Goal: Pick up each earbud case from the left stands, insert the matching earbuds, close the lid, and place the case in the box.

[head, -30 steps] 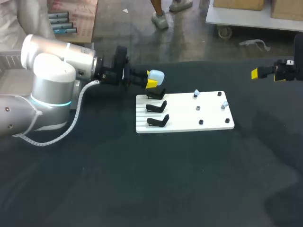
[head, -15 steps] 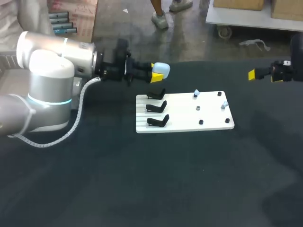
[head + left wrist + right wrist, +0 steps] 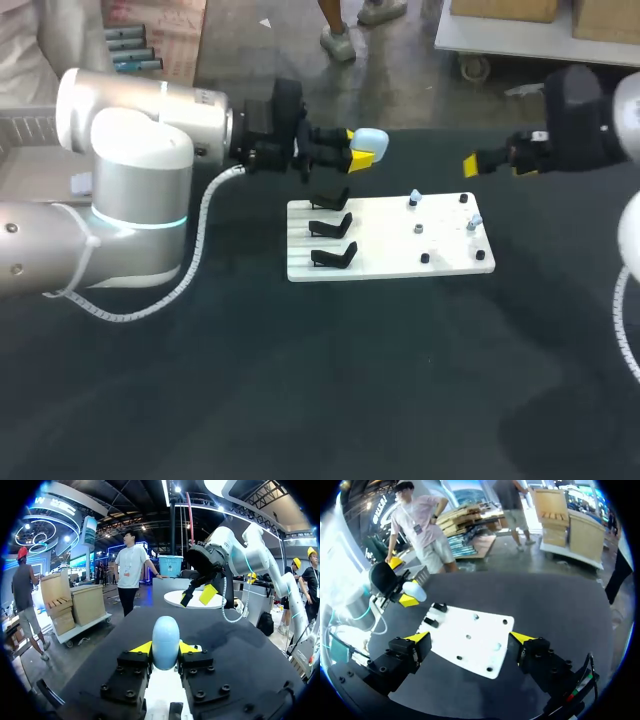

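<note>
A pale blue earbud case [image 3: 370, 139] hangs in the air behind the white board [image 3: 385, 265], with my left gripper [image 3: 358, 155] shut on it. The left wrist view shows the case [image 3: 165, 641] upright between the yellow fingertips [image 3: 142, 647]. Three black stands [image 3: 331, 226] line the board's left side, all bare. Small earbuds and pegs [image 3: 420, 228] dot its right half. My right gripper [image 3: 478, 162] hovers open beyond the board's far right corner. In its own view the right gripper [image 3: 470, 639] stands wide above the board [image 3: 485, 630], with the held case [image 3: 414, 591] ahead.
The board lies in the middle of a dark tabletop [image 3: 320, 380]. Bare cloth stretches in front of the board and to both sides. My left arm's thick body [image 3: 130, 190] fills the table's left rear.
My left gripper has carried the case up and rightward from above the rear stand. My right arm has swung leftward, closer to the board's far right corner.
</note>
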`<state>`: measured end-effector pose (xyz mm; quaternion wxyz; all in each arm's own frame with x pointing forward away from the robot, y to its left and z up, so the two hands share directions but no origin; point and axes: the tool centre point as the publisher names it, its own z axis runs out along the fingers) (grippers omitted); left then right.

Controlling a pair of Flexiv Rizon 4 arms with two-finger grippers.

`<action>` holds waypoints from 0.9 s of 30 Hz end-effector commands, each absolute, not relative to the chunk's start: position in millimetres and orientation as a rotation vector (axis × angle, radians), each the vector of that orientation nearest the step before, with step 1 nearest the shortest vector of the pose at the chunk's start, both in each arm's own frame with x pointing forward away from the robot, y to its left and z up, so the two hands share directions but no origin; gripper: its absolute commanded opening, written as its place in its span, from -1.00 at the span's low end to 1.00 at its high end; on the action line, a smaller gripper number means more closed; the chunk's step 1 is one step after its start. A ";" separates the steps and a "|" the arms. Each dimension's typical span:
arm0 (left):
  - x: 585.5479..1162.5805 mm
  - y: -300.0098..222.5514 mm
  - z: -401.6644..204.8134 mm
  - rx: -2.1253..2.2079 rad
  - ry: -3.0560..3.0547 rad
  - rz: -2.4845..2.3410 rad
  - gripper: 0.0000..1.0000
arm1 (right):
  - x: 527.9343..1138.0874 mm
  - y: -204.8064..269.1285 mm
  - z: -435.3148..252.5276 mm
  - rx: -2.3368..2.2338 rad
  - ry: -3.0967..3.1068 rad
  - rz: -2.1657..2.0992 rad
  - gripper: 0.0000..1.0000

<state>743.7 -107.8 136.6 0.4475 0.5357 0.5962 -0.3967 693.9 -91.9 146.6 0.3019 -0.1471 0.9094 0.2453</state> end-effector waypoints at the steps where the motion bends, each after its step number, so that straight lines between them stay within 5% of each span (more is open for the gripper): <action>1: 743.6 -116.4 134.9 1.326 1.474 -0.973 -1.00 | 707.4 -72.1 144.2 -0.438 2.414 0.702 1.00; 27: 724.3 -126.7 134.4 1.360 1.442 -0.998 -1.00 | 728.9 -10.5 148.1 -0.592 2.403 0.782 1.00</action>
